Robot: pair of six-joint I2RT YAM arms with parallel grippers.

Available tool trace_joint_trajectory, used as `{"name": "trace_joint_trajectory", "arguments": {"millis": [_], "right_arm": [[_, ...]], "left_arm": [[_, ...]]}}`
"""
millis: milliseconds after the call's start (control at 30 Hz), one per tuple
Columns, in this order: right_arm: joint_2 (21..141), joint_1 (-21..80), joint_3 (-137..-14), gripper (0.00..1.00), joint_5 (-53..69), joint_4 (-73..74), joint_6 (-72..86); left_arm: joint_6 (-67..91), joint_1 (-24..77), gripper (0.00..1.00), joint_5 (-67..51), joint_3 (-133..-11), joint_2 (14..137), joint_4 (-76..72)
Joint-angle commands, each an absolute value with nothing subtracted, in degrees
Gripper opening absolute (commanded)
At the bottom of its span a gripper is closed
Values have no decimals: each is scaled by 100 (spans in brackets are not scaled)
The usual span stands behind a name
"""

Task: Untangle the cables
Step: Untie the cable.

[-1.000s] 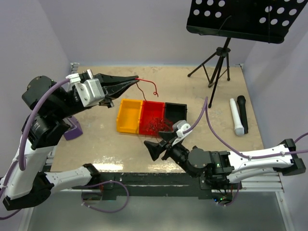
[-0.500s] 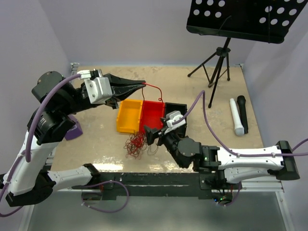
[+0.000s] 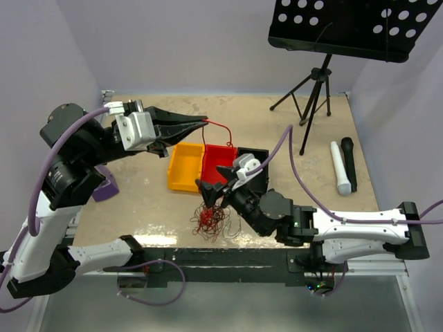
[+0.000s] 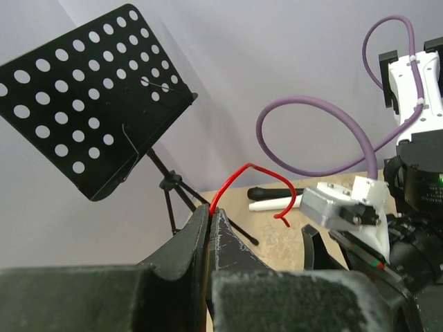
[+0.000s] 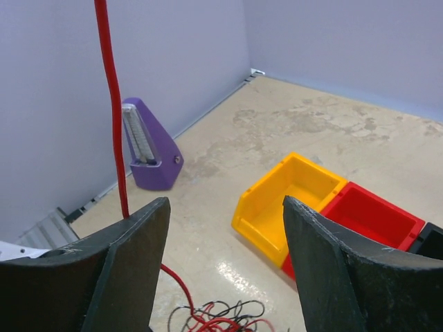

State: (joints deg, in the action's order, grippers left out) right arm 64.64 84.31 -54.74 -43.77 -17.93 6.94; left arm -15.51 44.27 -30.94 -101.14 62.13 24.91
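Observation:
The cables hang as a snarl (image 3: 214, 221) of thin red and dark wires in the air in front of the bins, also at the bottom of the right wrist view (image 5: 221, 319). My left gripper (image 3: 205, 122) is held high over the yellow bin, shut on a single red strand (image 4: 239, 173) that arcs away and ends in a hook (image 3: 230, 143). My right gripper (image 3: 210, 191) hangs open just above the snarl, with nothing between its fingers (image 5: 131, 263). One red strand (image 5: 114, 138) rises from the snarl past its left finger and leaves the top of that view.
Yellow (image 3: 185, 166), red (image 3: 220, 159) and black (image 3: 255, 162) bins stand side by side mid-table. A purple metronome (image 3: 105, 187) sits at the left edge. A music stand (image 3: 315, 90) is at the back right, with a white and a black microphone (image 3: 342, 166) beside it.
The hanging snarl has swung from over the red bin to in front of the bins. My right gripper swung left over it. My left gripper kept the red strand and barely shifted.

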Motion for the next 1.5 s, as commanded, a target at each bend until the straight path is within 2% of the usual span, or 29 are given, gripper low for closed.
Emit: {"name": "trace_joint_trajectory", "arguments": {"millis": [0,433,800,1000,1133,1167,1200,1267,1300,1400,1467], "right_arm": [[6012,8429,-5388,70,-4341,-1600,992],[5493,8429,-5247,70,-4465,-931,1231],[6371,8437,-5546,64,-4201,-1608,818],[6671,8306,-5564,48,-4236,-1591,914],[6636,8297,-5520,24,-4236,-1538,1002],[6627,8297,-5528,9,-4245,-1521,1002],[6610,8297,-5546,0,-4254,-1503,1011],[6601,8297,-5625,0,-4210,-1468,958],[6601,8306,-5712,0,-4158,-1442,923],[6583,8306,-5862,0,-4052,-1363,931],[6478,8306,-5880,0,-3973,-1423,993]], "left_arm": [[-1415,4403,0,-3164,-10239,6109,2197],[-1283,4403,0,-3235,-10310,6161,2074],[-1204,4403,0,-3261,-10380,6205,2048],[-1204,4403,0,-3261,-10441,6196,2065],[-1222,4403,0,-3261,-10441,6161,2065],[-1222,4403,0,-3243,-10424,6152,2065],[-1230,4403,0,-3243,-10415,6144,2065],[-1248,4403,0,-3217,-10363,6117,2057],[-1265,4403,2,-3199,-10258,6091,2065],[-1336,4403,20,-3112,-9854,5951,2065],[-1371,4403,58,-3015,-9503,5845,2083]]}}
